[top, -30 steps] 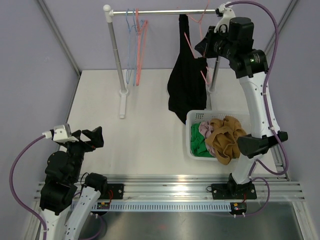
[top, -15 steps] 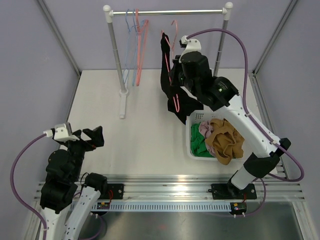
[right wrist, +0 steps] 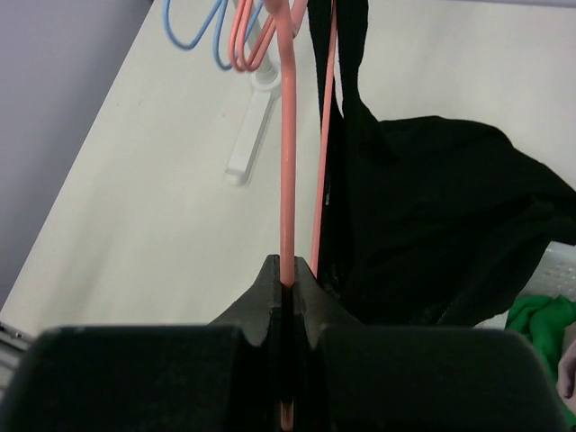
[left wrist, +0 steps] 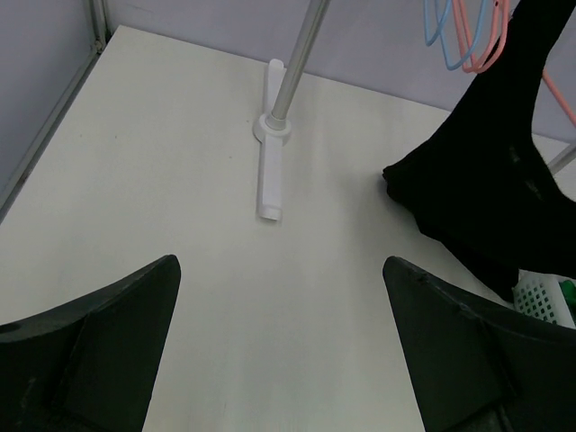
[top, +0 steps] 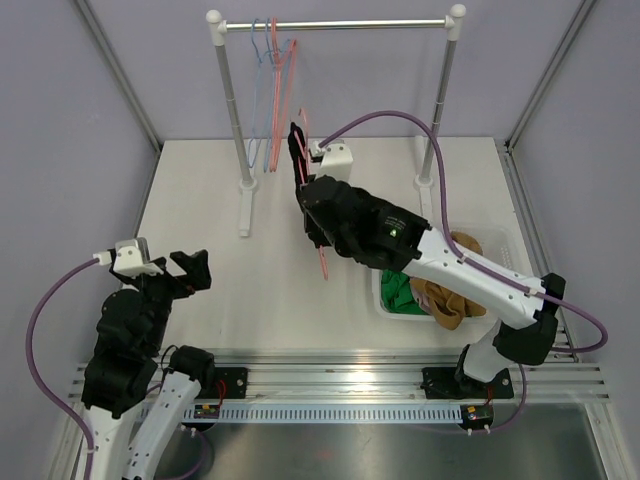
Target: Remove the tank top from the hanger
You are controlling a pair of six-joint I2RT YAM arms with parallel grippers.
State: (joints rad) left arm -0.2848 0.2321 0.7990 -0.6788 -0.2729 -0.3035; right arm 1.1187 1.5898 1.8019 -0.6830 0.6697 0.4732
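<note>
Pincer status, right arm: I logged the right pincer (right wrist: 288,270) as clenched on the pink hanger (right wrist: 286,135), its two fingers pressed together around the wire with no gap showing in the right wrist view. The black tank top (right wrist: 432,225) hung on that hanger, one strap running up along the second pink wire and the bulk of the cloth draped to the right of it. From the top camera, hanger and garment sat off the rail of the clothes rack (top: 335,24), held over the desk (top: 250,300) between the rack's left post and the white basket (top: 378,290). I could not tell whether the hem touched the desk. The basket held green and brown clothes, and the right arm's forearm crossed above it. Spare blue and pink hangers (top: 272,60) hung on the rail near the left post. The left pincer (left wrist: 279,270) was released, fingers spread wide, holding nothing, poised over the near left part of the desk and well apart from the tank top, which showed at the upper right of its wrist view.
</note>
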